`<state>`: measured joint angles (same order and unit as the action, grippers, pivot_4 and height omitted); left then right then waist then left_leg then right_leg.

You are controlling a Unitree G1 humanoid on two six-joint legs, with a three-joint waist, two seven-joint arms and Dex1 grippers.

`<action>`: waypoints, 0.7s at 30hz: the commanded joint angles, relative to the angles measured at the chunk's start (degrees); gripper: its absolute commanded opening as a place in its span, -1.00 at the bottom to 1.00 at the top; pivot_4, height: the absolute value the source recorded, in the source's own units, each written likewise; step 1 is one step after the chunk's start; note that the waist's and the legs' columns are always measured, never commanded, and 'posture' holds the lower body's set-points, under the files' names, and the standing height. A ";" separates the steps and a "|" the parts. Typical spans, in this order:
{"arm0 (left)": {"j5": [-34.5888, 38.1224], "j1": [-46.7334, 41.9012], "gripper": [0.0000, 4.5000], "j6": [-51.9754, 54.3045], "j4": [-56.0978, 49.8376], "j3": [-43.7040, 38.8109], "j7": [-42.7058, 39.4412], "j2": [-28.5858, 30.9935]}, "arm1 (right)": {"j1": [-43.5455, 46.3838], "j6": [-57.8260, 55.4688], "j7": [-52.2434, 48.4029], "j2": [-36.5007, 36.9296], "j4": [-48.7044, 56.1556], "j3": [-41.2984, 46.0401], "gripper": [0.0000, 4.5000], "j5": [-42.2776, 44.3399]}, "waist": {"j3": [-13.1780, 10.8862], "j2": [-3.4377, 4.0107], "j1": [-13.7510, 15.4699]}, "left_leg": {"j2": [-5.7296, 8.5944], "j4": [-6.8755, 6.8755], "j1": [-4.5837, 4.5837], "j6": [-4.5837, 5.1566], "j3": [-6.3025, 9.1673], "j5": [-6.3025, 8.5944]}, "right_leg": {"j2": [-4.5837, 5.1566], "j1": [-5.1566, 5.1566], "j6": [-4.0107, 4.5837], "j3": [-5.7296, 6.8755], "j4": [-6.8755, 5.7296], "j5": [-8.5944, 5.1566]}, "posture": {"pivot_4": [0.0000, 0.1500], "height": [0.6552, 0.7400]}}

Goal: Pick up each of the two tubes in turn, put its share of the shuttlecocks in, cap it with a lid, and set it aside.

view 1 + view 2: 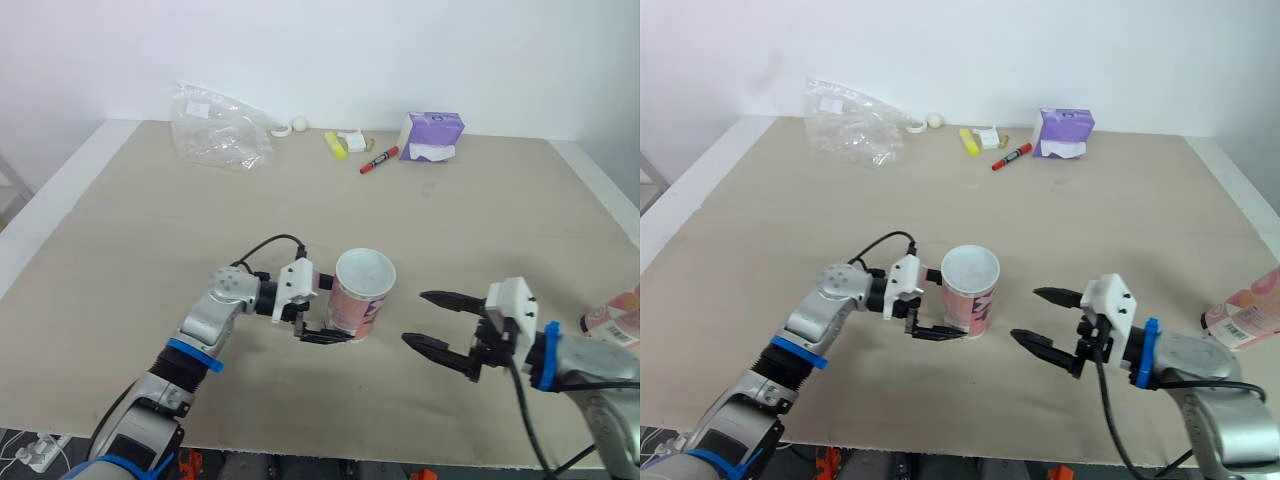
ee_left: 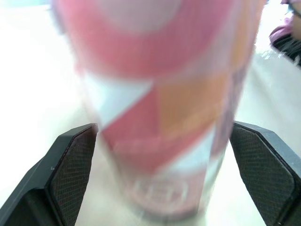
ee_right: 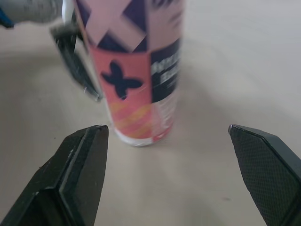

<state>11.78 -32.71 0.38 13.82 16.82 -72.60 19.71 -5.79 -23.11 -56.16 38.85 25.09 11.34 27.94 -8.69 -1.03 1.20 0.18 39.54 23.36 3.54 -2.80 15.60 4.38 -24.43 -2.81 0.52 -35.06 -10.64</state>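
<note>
A pink, orange and white tube (image 1: 360, 298) stands upright on the table near the front middle, its whitish lid facing up. My left gripper (image 1: 335, 322) is open at the tube's base, one finger (image 2: 75, 169) on each side of it and very close to its wall. To the right, my right gripper (image 1: 414, 318) is open with its tips pointing at the tube (image 3: 138, 70) from a short gap away, and nothing is held. A second pink tube (image 1: 615, 322) lies at the table's right edge, partly cut off.
Along the back edge lie a crumpled clear plastic bag (image 1: 220, 128), small white items (image 1: 292, 126), a yellow item (image 1: 335, 146), a red marker (image 1: 379, 160) and a purple tissue pack (image 1: 432, 135). The beige table (image 1: 150, 230) stretches wide around the tube.
</note>
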 commanded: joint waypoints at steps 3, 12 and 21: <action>2.53 0.91 1.00 0.33 -3.56 -3.37 -0.03 2.35 | 2.45 4.39 0.94 -2.24 -2.02 -4.59 0.95 -2.33 | -0.03 -0.03 0.00 | 0.03 0.01 0.01 0.00 -0.02 0.00 | 0.02 0.00 0.08 -0.03 0.00 0.06 | 1.00 1.00; 13.10 6.10 1.00 9.61 -12.68 -8.75 0.48 3.00 | 5.73 8.49 2.23 -6.37 -6.09 -10.63 0.95 -4.83 | -0.05 -0.04 -0.17 | 0.03 0.00 -0.01 -0.01 0.01 0.00 | 0.02 0.02 0.08 -0.03 -0.02 0.04 | 1.00 1.00; 12.01 9.57 1.00 4.88 -12.06 -9.38 0.31 3.56 | 9.34 12.01 3.06 -10.53 -10.69 -15.46 0.95 -7.16 | -0.07 -0.04 -0.58 | 0.02 0.02 -0.07 -0.08 0.00 -0.04 | 0.00 0.05 0.15 -0.03 -0.07 0.11 | 1.00 1.00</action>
<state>23.64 -23.27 7.83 2.43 8.86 -71.93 22.96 2.32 -13.02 -53.37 29.09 14.54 -3.13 21.50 -8.76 -1.07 0.61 0.20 39.57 23.29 3.46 -2.80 15.55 4.38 -24.38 -2.66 0.50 -35.12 -10.53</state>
